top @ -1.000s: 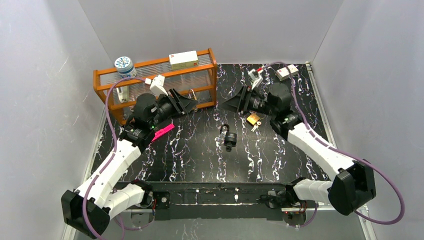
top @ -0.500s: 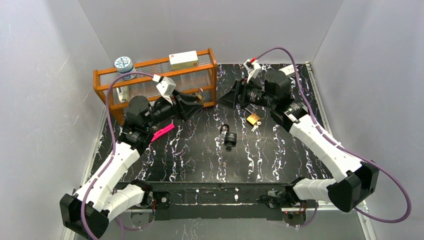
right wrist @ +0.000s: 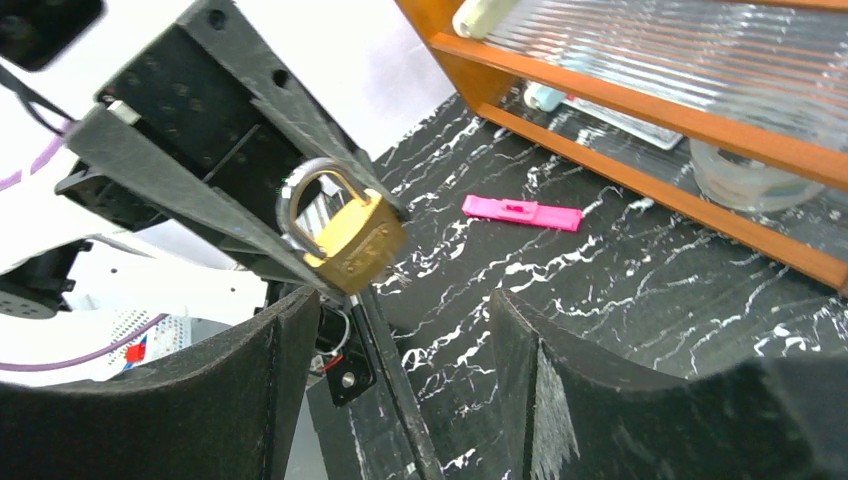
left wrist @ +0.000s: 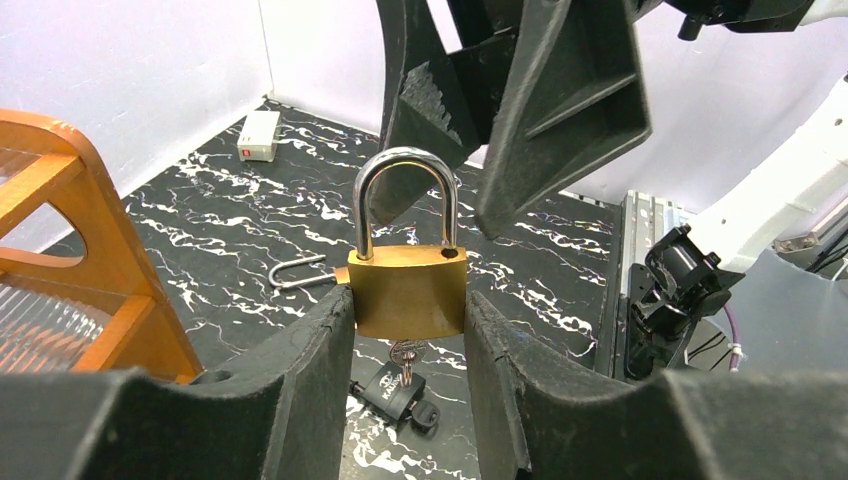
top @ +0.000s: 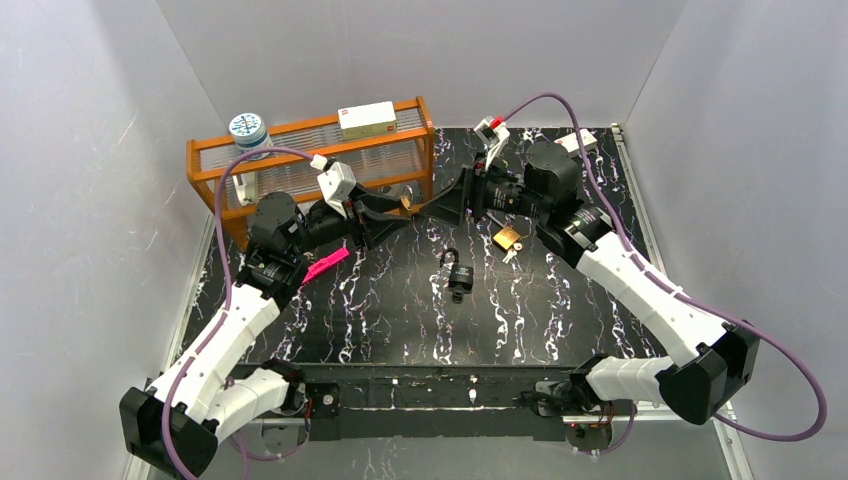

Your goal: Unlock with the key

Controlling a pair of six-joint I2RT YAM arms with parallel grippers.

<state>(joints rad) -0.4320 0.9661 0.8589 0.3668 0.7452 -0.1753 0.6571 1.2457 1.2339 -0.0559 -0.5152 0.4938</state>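
My left gripper (left wrist: pixel 408 298) is shut on the body of a brass padlock (left wrist: pixel 408 290) and holds it upright in the air with its steel shackle unlocked. A small key (left wrist: pixel 405 357) hangs from the padlock's underside. My right gripper (top: pixel 440 207) faces the left gripper (top: pixel 395 212) at the back middle of the table, close to it. It is open, and its fingers (left wrist: pixel 560 90) stand just beyond the padlock, one behind the shackle, the other to its right in the left wrist view. In the right wrist view the padlock (right wrist: pixel 355 240) sits ahead of my open right gripper (right wrist: pixel 400 300), towards its left finger, without touching.
A black padlock (top: pixel 458 275) with a key in it lies mid-table. A second brass padlock (top: pixel 507 238) lies under the right arm. A pink strip (top: pixel 325 265) lies by the left arm. An orange shelf rack (top: pixel 310 160) stands at the back left, a white box (left wrist: pixel 260 135) at the back.
The left gripper has carried the brass padlock to the right. The right gripper has swung left to meet it, and its jaws have opened a little wider.
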